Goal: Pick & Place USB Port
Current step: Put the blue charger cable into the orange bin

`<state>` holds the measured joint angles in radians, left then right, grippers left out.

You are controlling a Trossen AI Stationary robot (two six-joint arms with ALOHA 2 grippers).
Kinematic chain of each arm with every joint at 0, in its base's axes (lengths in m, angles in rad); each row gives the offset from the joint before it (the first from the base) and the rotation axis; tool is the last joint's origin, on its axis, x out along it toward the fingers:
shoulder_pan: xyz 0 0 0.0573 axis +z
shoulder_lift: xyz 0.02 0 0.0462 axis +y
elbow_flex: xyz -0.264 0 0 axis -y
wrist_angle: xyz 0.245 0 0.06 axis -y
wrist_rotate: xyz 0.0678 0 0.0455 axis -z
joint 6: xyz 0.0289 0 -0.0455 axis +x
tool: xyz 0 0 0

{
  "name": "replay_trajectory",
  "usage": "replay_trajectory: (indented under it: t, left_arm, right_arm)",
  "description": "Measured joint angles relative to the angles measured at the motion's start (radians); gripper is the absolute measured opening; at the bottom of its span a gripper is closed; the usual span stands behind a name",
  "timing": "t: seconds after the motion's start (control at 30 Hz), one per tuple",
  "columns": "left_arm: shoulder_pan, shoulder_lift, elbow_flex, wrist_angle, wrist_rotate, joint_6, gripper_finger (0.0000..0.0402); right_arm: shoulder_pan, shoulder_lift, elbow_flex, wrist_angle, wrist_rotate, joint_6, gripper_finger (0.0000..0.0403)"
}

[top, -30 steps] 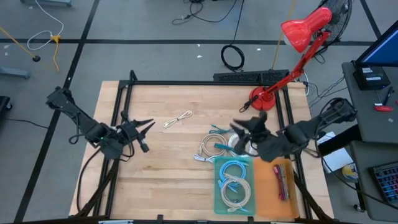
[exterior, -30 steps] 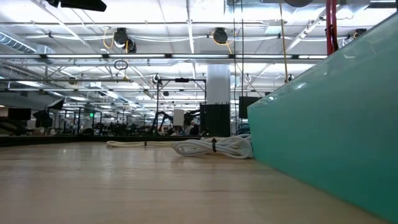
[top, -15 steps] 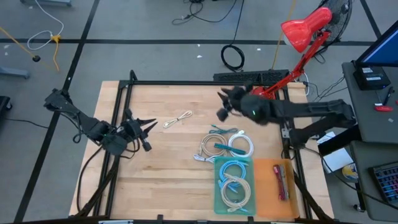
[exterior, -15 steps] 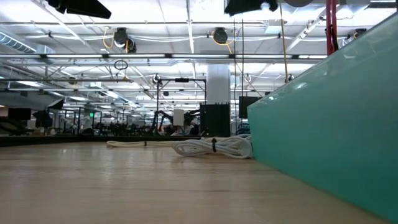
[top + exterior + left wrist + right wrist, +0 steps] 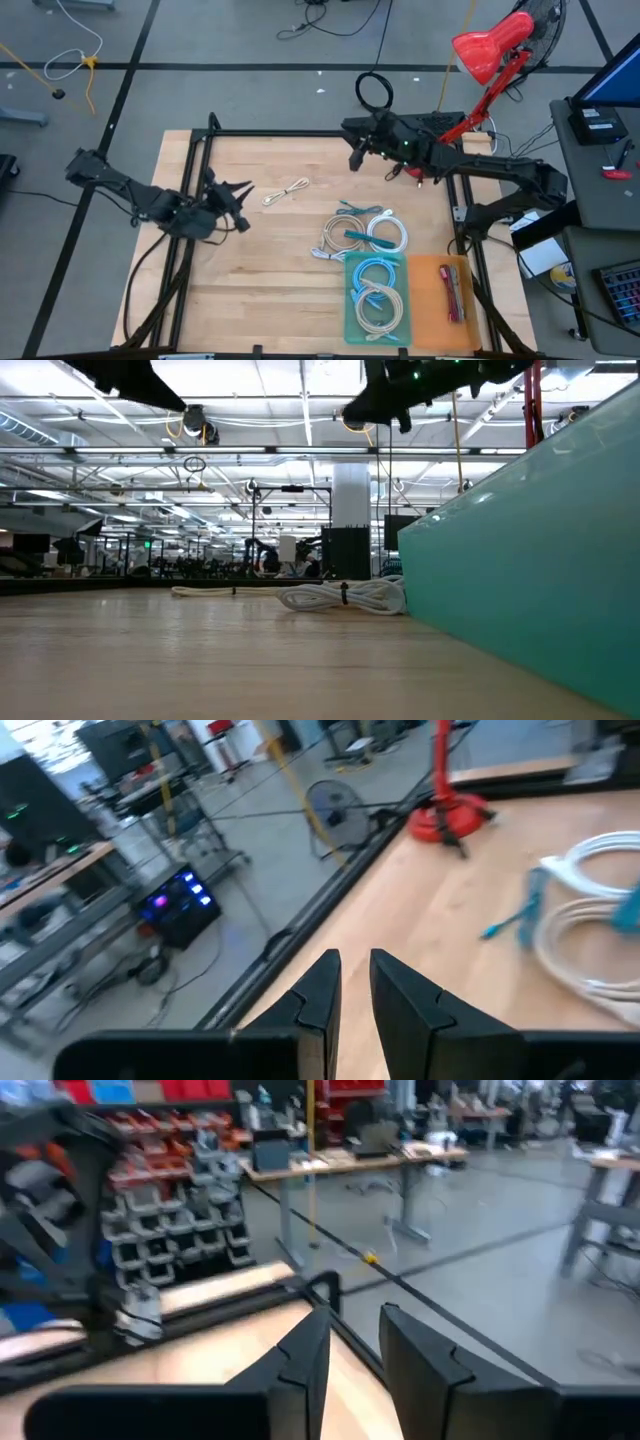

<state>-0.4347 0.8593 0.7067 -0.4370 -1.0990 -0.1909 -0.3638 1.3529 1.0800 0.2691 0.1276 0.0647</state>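
A small white cable [image 5: 287,192] lies loose on the wooden table; in the low view the same cable [image 5: 205,591] shows far off. A pile of white coiled cables with blue plugs [image 5: 352,236] rests on the table beside the teal tray [image 5: 348,290], which holds more coils. My left gripper [image 5: 238,192] hovers left of the small cable, its fingers [image 5: 320,982] close together with nothing between them. My right gripper [image 5: 353,157] hangs high near the table's far edge, empty, its fingers [image 5: 305,1345] also close together.
An orange tray [image 5: 430,300] with a red item sits right of the teal tray, whose wall [image 5: 530,560] fills the low view's right side. A red desk lamp's base [image 5: 415,157] stands at the far right corner, under my right arm. A black frame [image 5: 200,160] borders the table.
My right gripper has moved from over the coils by the teal tray and swung toward the table's far edge, ending near the lamp base. My left gripper has edged slightly toward the small white cable. The cables have stayed where they were.
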Motion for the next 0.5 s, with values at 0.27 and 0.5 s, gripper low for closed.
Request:
replay_trajectory:
  t: [0.27,0.5]
  left_arm:
    - [0.211,0.0,-0.059,0.025,0.004,-0.001,0.0062]
    - [0.45,0.0,-0.138,0.074,0.162,0.011,0.0062]
  right_arm:
    - [-0.068,0.002,-0.123,-0.035,0.0,0.018,0.0085]
    - [-0.104,0.024,-0.172,-0.138,-0.125,0.0,0.0087]
